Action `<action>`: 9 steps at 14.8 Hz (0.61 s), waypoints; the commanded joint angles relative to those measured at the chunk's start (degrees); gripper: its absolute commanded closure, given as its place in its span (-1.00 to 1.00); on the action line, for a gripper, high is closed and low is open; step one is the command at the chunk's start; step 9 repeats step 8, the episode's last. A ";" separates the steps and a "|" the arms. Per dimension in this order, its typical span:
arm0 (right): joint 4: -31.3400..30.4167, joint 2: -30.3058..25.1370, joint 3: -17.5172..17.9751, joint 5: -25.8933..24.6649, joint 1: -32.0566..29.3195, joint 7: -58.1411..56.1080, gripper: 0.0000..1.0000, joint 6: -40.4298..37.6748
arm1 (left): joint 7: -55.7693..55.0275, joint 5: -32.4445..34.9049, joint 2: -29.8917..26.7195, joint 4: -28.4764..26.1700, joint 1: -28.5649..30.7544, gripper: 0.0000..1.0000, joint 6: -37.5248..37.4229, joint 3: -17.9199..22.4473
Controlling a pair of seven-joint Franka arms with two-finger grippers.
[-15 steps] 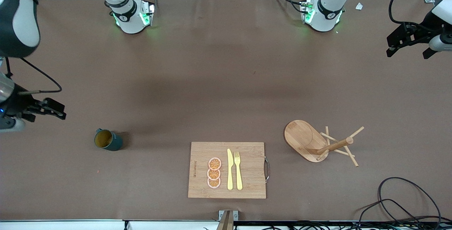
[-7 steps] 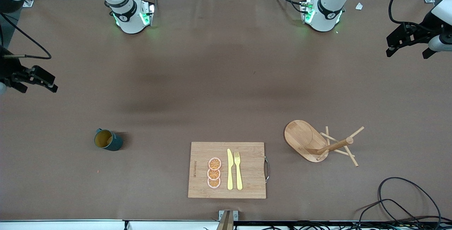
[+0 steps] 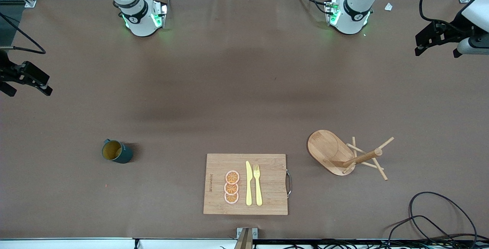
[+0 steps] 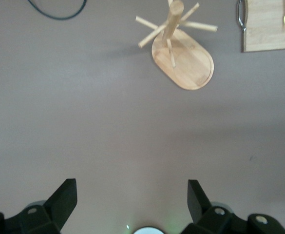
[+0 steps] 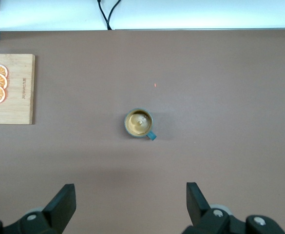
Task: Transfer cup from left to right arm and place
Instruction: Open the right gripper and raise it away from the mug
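The cup point(image 3: 116, 152) is a small dark teal mug with a tan inside. It stands upright on the brown table toward the right arm's end, beside the cutting board point(image 3: 267, 165). In the right wrist view the cup point(image 5: 139, 123) sits alone on bare table, well clear of the fingers. My right gripper point(image 3: 26, 88) hangs open and empty over the table's edge at that end; its view shows the same gripper point(image 5: 130, 189) open. My left gripper point(image 3: 437, 52) hangs open and empty over the left arm's end, and its own view shows the gripper point(image 4: 131, 187) open.
A wooden mug tree point(image 3: 344, 153) on an oval base stands beside the board toward the left arm's end, also seen as the mug tree point(image 4: 181, 53). A yellow knife point(image 3: 248, 184), fork point(image 3: 258, 184) and three orange slices point(image 3: 231, 187) lie on the board. Black cables point(image 3: 439, 218) trail at the near corner.
My right gripper has drawn away from the cup, toward the robots' bases and out to the table's edge. The left gripper shifted slightly. The cup has not moved.
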 commanded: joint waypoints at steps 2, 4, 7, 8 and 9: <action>4.45 1.90 0.35 -1.53 -0.35 0.84 -1.00 -0.85 | -0.35 -0.76 -0.13 0.98 0.27 -1.00 -1.58 -0.48; 4.63 1.90 0.35 -1.79 -0.87 0.93 -1.00 -3.65 | -0.26 -0.58 -0.13 1.07 0.35 -1.00 -1.58 -0.39; 4.80 3.13 0.00 -1.88 -2.18 0.58 -1.00 -5.16 | -0.17 -0.58 0.31 2.47 0.27 -1.00 -1.58 -0.48; 4.81 3.22 0.09 -1.62 -2.97 0.49 -1.00 -5.33 | -0.26 -0.67 0.31 2.48 0.18 -1.00 -1.58 -0.48; 4.81 3.22 0.09 -1.62 -2.97 0.49 -1.00 -5.33 | -0.26 -0.67 0.31 2.48 0.18 -1.00 -1.58 -0.48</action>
